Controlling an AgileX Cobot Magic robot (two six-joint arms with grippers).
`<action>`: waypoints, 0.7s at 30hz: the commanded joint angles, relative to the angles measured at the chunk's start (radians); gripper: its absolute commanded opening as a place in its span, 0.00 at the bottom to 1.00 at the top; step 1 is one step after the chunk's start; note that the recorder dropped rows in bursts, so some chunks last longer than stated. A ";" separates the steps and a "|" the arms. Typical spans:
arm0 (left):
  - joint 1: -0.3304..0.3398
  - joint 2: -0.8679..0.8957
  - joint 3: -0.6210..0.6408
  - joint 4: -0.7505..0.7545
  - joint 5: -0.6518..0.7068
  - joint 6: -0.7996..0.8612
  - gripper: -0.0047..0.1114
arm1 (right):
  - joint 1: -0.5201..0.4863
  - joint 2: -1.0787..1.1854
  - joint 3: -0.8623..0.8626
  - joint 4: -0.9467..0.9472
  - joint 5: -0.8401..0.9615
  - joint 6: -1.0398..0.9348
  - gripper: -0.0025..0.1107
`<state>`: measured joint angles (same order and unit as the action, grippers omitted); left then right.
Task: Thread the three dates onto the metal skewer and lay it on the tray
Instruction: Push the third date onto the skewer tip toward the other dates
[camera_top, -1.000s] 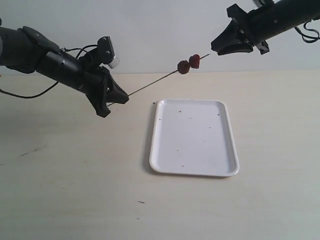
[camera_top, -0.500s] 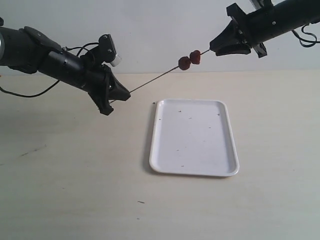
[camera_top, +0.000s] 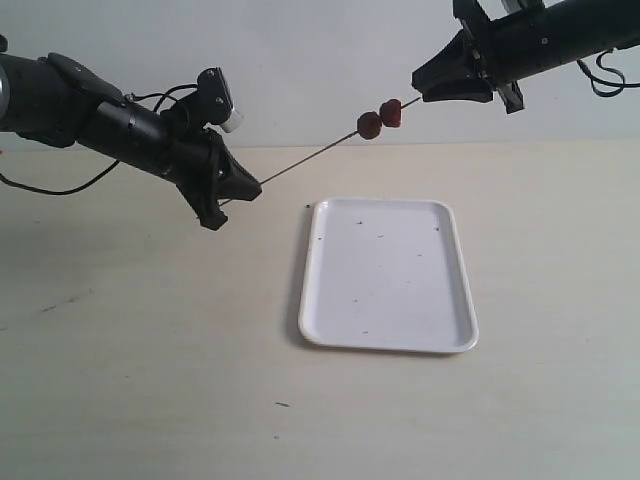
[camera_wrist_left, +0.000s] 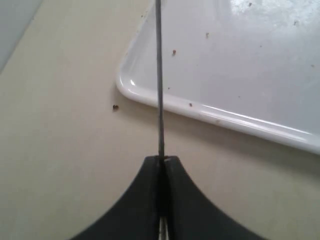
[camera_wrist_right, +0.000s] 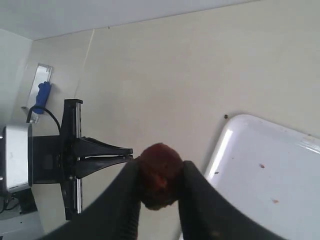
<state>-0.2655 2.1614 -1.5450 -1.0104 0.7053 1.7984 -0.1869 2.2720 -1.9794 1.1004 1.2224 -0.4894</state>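
The metal skewer (camera_top: 305, 163) slants up across the exterior view, above the table. My left gripper (camera_top: 243, 190) is shut on its lower end, and the rod (camera_wrist_left: 160, 75) leaves the closed tips (camera_wrist_left: 162, 160) in the left wrist view. Two dates (camera_top: 369, 124) (camera_top: 391, 113) sit side by side on the rod near its upper tip. My right gripper (camera_top: 421, 89) is at that tip, shut on the third date (camera_wrist_right: 159, 175), which fills the gap between the fingers. That date is hidden in the exterior view. The white tray (camera_top: 390, 275) lies below on the table.
The tray's rim (camera_wrist_left: 210, 112) lies just under the skewer in the left wrist view. In the right wrist view the left gripper (camera_wrist_right: 112, 155) faces me, with the tray's corner (camera_wrist_right: 250, 165) off to one side. A small crumb (camera_wrist_left: 115, 107) lies beside the tray.
My right gripper has moved a little up and left, closer to the skewer's tip. The left gripper barely moved, so the skewer and its two dates sit about where they were.
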 joint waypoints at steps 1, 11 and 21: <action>-0.003 -0.002 -0.002 -0.019 -0.003 0.003 0.04 | 0.001 -0.002 0.003 -0.005 -0.001 -0.021 0.25; -0.003 -0.002 -0.002 -0.025 -0.004 0.003 0.04 | 0.001 -0.002 0.003 -0.015 -0.001 -0.039 0.25; -0.003 -0.002 -0.002 -0.044 0.003 0.003 0.04 | 0.001 -0.002 0.003 -0.038 -0.001 -0.037 0.25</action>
<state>-0.2655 2.1614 -1.5450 -1.0321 0.7053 1.7984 -0.1869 2.2720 -1.9794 1.0524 1.2224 -0.5124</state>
